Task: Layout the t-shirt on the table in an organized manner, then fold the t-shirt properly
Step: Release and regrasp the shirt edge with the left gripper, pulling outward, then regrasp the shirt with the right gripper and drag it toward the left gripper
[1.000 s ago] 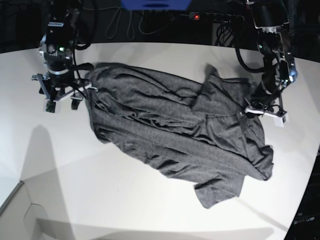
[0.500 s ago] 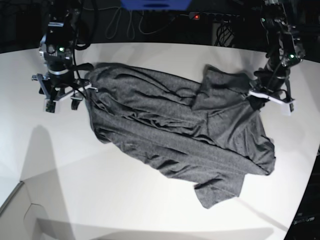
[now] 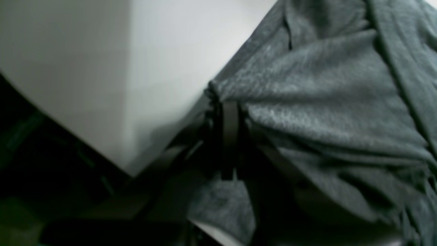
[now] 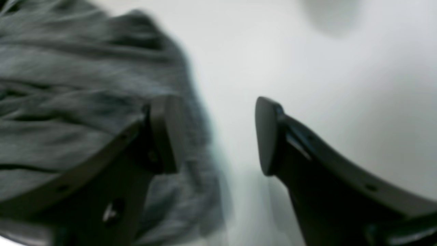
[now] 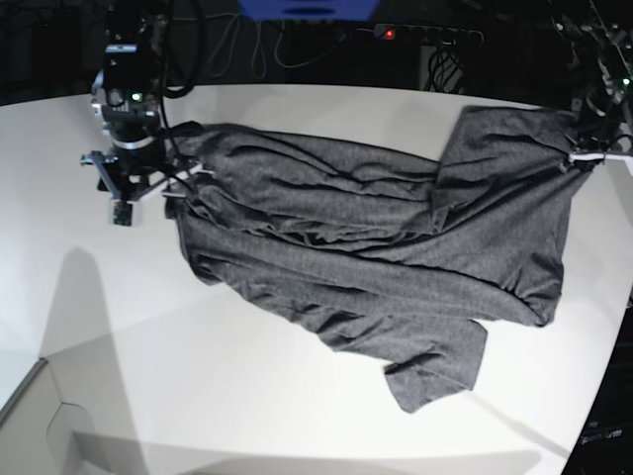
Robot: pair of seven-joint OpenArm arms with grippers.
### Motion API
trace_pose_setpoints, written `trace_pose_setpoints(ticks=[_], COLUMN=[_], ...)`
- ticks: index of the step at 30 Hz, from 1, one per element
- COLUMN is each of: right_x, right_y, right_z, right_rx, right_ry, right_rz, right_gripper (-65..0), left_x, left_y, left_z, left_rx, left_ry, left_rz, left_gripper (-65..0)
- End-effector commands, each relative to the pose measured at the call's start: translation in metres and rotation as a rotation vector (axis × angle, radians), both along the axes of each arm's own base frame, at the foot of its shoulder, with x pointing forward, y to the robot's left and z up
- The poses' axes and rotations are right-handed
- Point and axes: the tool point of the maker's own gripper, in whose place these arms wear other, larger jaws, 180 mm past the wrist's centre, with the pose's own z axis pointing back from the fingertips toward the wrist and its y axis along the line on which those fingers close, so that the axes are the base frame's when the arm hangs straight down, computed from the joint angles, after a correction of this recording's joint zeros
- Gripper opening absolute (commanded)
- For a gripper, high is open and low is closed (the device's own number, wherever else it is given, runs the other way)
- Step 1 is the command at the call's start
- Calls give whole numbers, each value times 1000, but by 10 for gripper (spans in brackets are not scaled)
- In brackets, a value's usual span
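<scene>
In the base view, the left fingers (image 5: pixel 586 158) have moved outward to the right and a little to the far side, and they have pulled the t-shirt (image 5: pixel 376 257) with them. The cloth between them and the middle is now wider and flatter than half a second ago, and its right end reaches closer to the edge of the tabletop (image 5: pixel 198 376). The near flap (image 5: pixel 430 366), maybe a sleeve, has stayed in its place. For the task, I judge this as useful spreading, but the laying out is not finished, and folding should wait.

The t-shirt lies from the far left, across the middle, to the right side of the tabletop. Its long axis runs slantwise, from far left to near right, with the flap pointing to the near side. Which end is the neck, I cannot tell.

The left fingers are closed narrowly on a pinch of the cloth. The right fingers (image 4: pixel 216 136) stand wide apart over the left end of the t-shirt, with nothing held; they have shifted slightly to the right.
</scene>
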Motion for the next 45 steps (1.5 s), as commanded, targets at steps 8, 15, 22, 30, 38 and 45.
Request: trace_pose_setpoints(ticks=[8, 15, 22, 30, 38, 45], right_x=[16, 32, 49, 85, 129, 129], right_y=[21, 26, 32, 26, 51, 61], right_z=[16, 30, 14, 5, -15, -38], right_rx=[5, -19, -12, -39, -70, -77], right_ry=[-64, -107, -78, -63, -8, 32], right_rz=[65, 110, 126, 141, 236, 273], right_gripper=[-308, -218, -205, -205, -206, -207], left_x=[-6, -8, 2, 23, 94, 135], left_y=[26, 32, 25, 24, 3, -14], left_z=[-16, -14, -10, 34, 83, 36], left_rx=[-45, -42, -77, -106, -90, -80], left_ry=[5, -2, -45, -191, -349, -206], left_rz=[99, 118, 119, 78, -10, -55], left_gripper=[-649, -641, -418, -378, -375, -375])
